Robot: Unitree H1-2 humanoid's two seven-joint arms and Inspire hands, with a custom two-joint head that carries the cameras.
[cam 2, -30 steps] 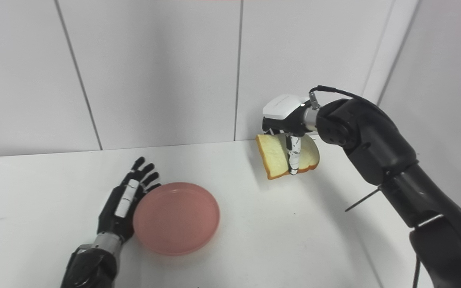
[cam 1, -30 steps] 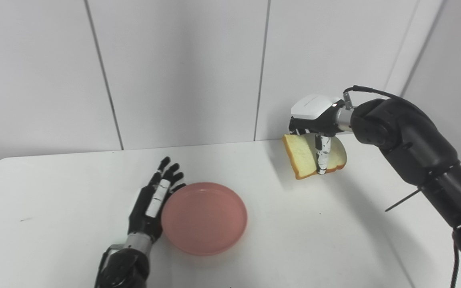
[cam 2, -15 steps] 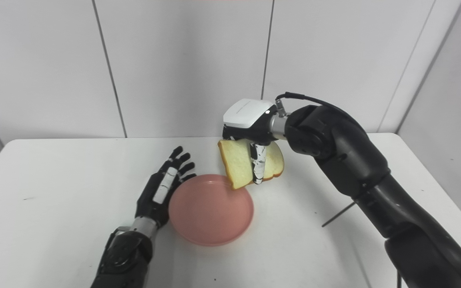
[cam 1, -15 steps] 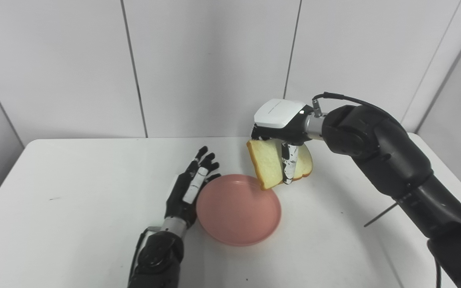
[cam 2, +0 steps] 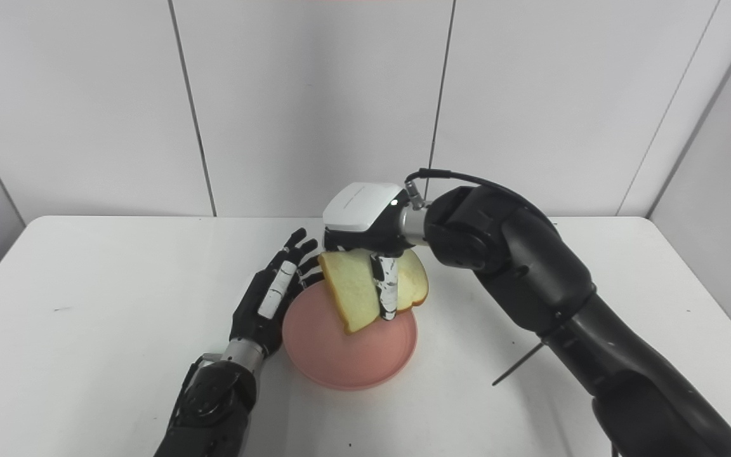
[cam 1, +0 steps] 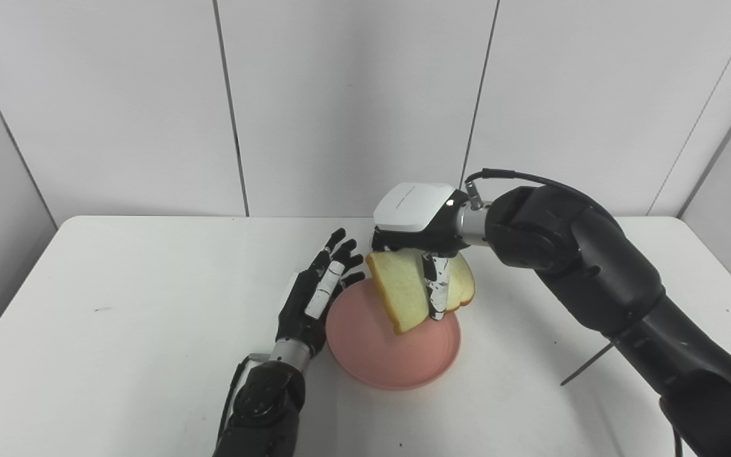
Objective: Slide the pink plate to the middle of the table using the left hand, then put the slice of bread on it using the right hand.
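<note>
The pink plate (cam 1: 397, 358) lies near the middle of the white table (cam 1: 118, 330). My left hand (cam 1: 318, 293) is open, fingers straight, resting against the plate's left rim. My right hand (cam 1: 426, 235) is shut on the slice of bread (cam 1: 403, 289) and holds it tilted on edge, above the far part of the plate. One finger crosses the front of the slice. The same shows in the right eye view: the bread (cam 2: 356, 285) hangs over the plate (cam 2: 346, 355).
White wall panels stand right behind the table's far edge. My right arm (cam 1: 606, 292) reaches over the table's right half. A thin dark rod (cam 1: 584, 365) juts from that arm above the table.
My right hand has carried the bread leftward, from over the bare table to above the plate. The camera has also shifted. My left hand stays at the plate's left rim.
</note>
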